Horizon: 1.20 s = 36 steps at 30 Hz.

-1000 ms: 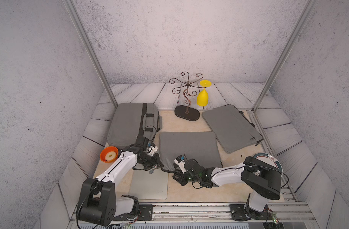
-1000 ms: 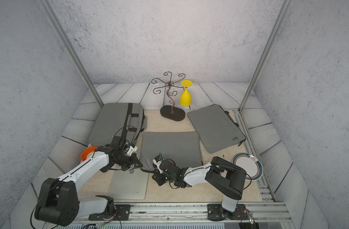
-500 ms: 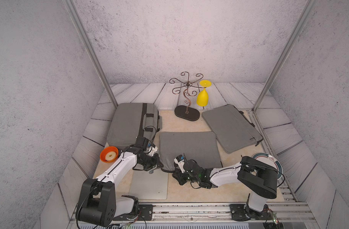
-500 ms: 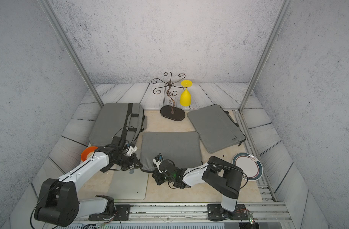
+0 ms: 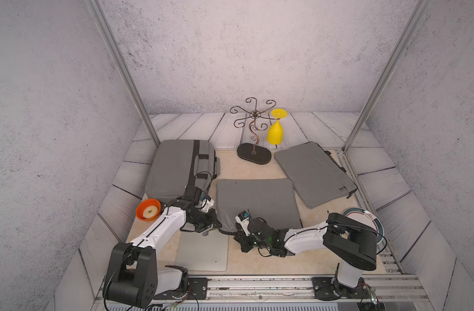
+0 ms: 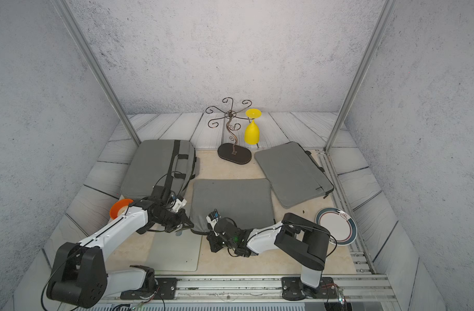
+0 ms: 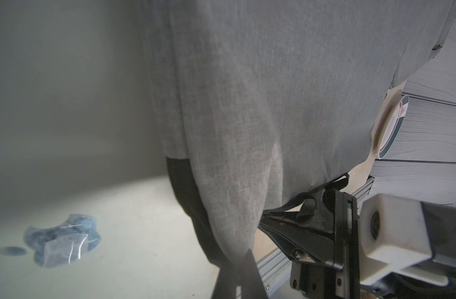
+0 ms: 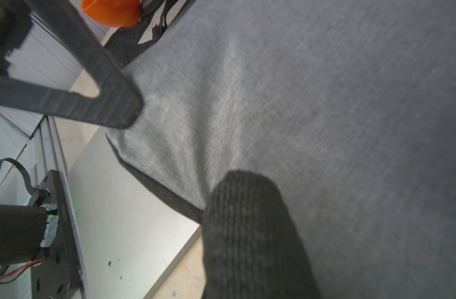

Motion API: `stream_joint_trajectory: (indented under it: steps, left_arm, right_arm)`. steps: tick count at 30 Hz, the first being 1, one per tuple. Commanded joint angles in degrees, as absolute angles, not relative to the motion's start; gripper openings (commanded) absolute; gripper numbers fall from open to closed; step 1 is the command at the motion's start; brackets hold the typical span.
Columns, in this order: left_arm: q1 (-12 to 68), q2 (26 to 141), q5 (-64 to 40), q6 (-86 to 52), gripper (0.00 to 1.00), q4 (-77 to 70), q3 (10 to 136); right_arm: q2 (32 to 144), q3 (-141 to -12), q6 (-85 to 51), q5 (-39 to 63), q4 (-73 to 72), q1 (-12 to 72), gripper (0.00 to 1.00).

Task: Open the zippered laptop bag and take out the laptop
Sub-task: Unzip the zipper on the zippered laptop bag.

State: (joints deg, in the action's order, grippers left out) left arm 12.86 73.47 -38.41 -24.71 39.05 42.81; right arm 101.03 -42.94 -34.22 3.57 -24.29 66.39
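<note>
The grey zippered laptop bag lies flat mid-table. A silver laptop rests on the table by the bag's front-left corner, its far edge under the bag's lip. My left gripper is shut on that corner's fabric. My right gripper is shut on the bag's front edge just to the right. In the right wrist view one finger lies on the fabric, with the laptop beside it. The other finger is hidden.
A thicker grey bag lies back left and a grey sleeve back right. A metal stand holds a yellow glass. An orange bowl sits left, a plate right, and a rail runs along the front.
My right gripper has closed on the bag's front edge. The left arm, the bag and the laptop have barely moved.
</note>
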Motion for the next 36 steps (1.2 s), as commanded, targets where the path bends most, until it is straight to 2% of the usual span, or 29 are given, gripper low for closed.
stream_joint_trajectory:
  steps: [1,26,32,36]
  left_arm:
    - [13.00,72.20,-40.56,-24.85,0.00,39.77,42.09]
    - [13.99,67.76,-44.13,-31.51,0.00,36.25,37.55]
    - [14.00,68.27,-42.25,-28.45,0.00,39.43,38.44]
    - [13.97,69.08,-42.41,-27.98,0.00,39.89,39.31]
  right_arm:
    - [99.03,-46.64,-29.07,1.93,-18.93,67.99,0.01]
    - [105.56,-56.09,-24.50,13.03,-30.38,69.48,0.02]
    - [104.96,-54.47,-23.71,11.40,-33.51,69.35,0.02]
    - [102.56,-53.15,-21.70,9.22,-28.66,69.27,0.04]
